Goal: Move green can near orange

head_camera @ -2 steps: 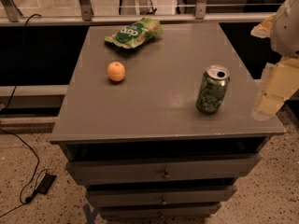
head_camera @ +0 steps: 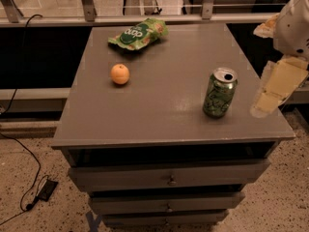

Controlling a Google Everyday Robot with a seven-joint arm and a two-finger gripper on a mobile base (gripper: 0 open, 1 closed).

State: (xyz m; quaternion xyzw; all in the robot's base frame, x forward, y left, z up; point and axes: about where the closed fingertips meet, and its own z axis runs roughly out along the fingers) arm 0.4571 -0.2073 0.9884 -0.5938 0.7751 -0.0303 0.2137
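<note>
So here we've got a grey drawer cabinet with a flat matte top, and the small green drink can with pale script lettering and a silver pull-tab lid is standing upright on it, toward the front right corner. The small round smooth orange fruit sits over on the left half of the top, further back than the can, so the two are well apart with bare grey surface between them. Behind the orange, at the back edge, lies a flat crinkly green snack bag. The robot's pale cream gripper comes in from the right side and hangs tilted just beside the can, over the right edge of the cabinet top, with a visible gap, so it's not touching the can. The gripper is spread wide open, and it's holding nothing. Down left, a black cable snakes across the speckled floor.
</note>
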